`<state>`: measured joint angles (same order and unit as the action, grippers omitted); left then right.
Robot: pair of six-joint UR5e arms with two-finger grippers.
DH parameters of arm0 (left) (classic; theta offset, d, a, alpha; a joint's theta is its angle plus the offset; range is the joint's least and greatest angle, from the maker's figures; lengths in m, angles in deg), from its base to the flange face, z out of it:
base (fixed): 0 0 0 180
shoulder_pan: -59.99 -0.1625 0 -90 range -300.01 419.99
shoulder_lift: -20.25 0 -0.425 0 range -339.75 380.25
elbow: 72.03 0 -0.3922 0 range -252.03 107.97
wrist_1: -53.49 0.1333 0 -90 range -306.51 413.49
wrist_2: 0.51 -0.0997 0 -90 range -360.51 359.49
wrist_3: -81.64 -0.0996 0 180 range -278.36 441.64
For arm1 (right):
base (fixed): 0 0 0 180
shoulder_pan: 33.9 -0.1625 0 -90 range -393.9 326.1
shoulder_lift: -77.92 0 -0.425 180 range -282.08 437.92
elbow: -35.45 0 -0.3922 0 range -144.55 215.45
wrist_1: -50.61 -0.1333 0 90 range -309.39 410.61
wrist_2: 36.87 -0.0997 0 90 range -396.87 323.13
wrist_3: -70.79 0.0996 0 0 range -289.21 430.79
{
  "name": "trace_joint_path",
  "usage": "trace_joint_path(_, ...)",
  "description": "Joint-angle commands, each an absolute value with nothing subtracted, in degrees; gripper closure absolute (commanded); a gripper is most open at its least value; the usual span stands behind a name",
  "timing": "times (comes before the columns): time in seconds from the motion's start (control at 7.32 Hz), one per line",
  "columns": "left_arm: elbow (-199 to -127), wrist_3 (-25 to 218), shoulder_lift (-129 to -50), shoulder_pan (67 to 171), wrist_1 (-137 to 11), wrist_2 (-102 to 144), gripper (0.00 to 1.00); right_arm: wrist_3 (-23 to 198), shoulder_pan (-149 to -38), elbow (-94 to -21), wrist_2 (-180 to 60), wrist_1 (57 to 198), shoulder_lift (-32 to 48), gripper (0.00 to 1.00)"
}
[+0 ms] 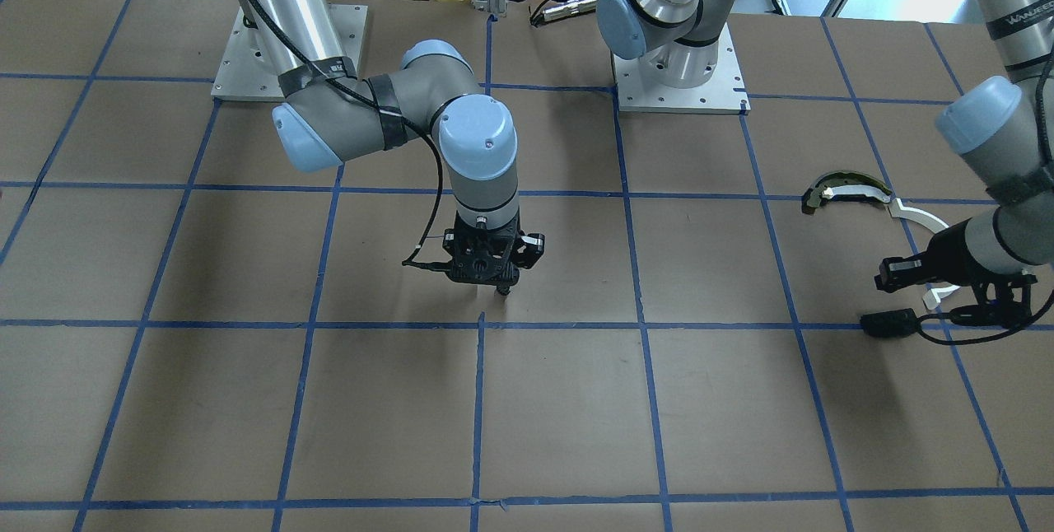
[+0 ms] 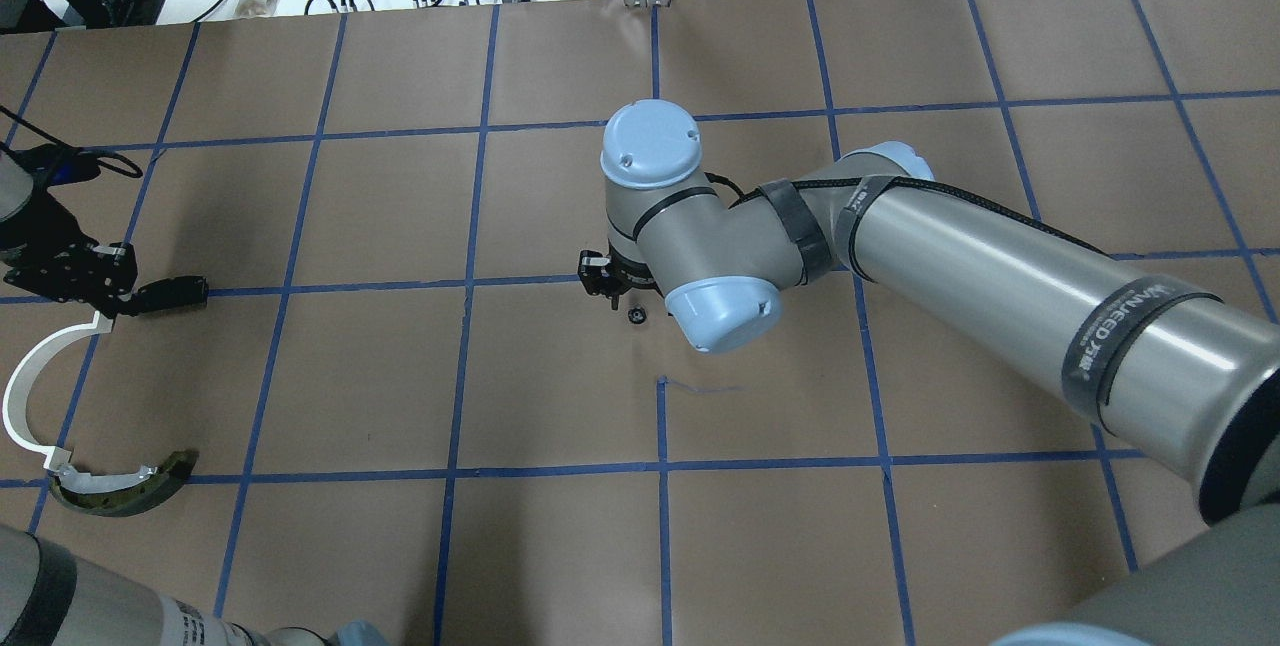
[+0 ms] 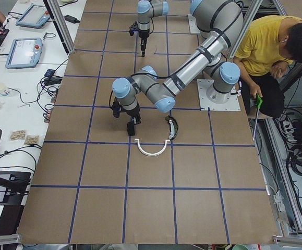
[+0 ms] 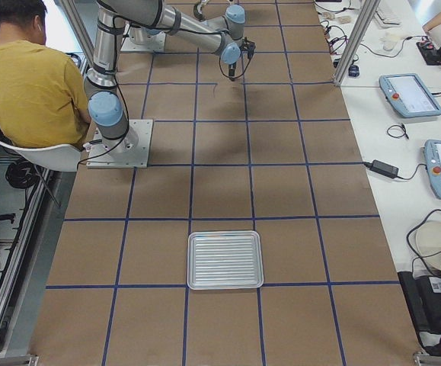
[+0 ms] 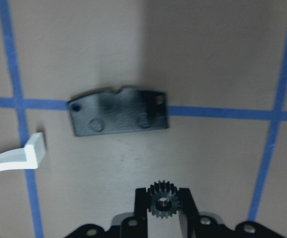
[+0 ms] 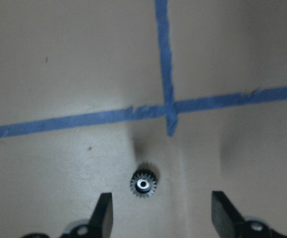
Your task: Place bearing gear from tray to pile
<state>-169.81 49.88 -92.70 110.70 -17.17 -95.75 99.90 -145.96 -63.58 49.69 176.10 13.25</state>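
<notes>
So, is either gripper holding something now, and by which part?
The left gripper holds a small black gear by its toothed rim. The right gripper is open and holds nothing.

Soft, even overhead light covers the brown surface (image 1: 247,400), and the arms throw broad shadows with blurred edges on it. Pale glare streaks run along the metal tube of the right arm (image 2: 1000,266). The left wrist view is out of focus: the black plate (image 5: 118,111) looks smeared, the bearing gear (image 5: 162,204) somewhat sharper. The right wrist view is dim, darkening toward its top corners.
</notes>
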Motion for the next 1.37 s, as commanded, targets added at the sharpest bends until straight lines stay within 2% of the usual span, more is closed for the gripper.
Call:
trace_joint_path(0.0, -170.2, 48.51, -95.23, 108.07, -16.82, -95.96, 1.0, 81.72, -134.08, -54.16, 50.14, 156.01, 6.33, 0.0)
trace_joint_path(0.27, -170.21, 48.5, -97.34, 108.07, -16.12, -95.96, 1.0, 69.97, -122.72, -51.74, 51.88, 143.58, -1.15, 0.0)
trace_joint_path(0.41, -170.21, 48.41, -97.53, 108.07, -16.12, -96.04, 1.0, 67.21, -121.19, -52.0, 52.25, 142.21, -5.27, 0.0)
trace_joint_path(0.55, -170.29, 48.5, -97.61, 108.07, -16.12, -96.13, 0.48, 68.32, -121.44, -52.52, 52.07, 142.72, -9.05, 0.0)
trace_joint_path(0.68, -170.56, 48.5, -97.62, 108.07, -16.2, -96.31, 0.1, 67.2, -121.61, -53.14, 52.16, 142.11, -10.74, 0.0)
trace_joint_path(0.82, -170.91, 48.68, -97.44, 108.16, -16.29, -99.01, 0.0, 65.36, -121.44, -54.45, 52.6, 144.11, -11.98, 0.0)
trace_joint_path(1.09, -169.69, 49.29, -95.69, 110.16, -16.64, -98.6, 0.0, 64.2, -121.88, -54.64, 58.54, 146.15, -12.7, 0.0)
trace_joint_path(1.23, -168.46, 49.73, -94.2, 115.49, -16.56, -98.42, 0.0, 65.07, -122.84, -54.55, 56.4, 146.15, -11.91, 0.0)
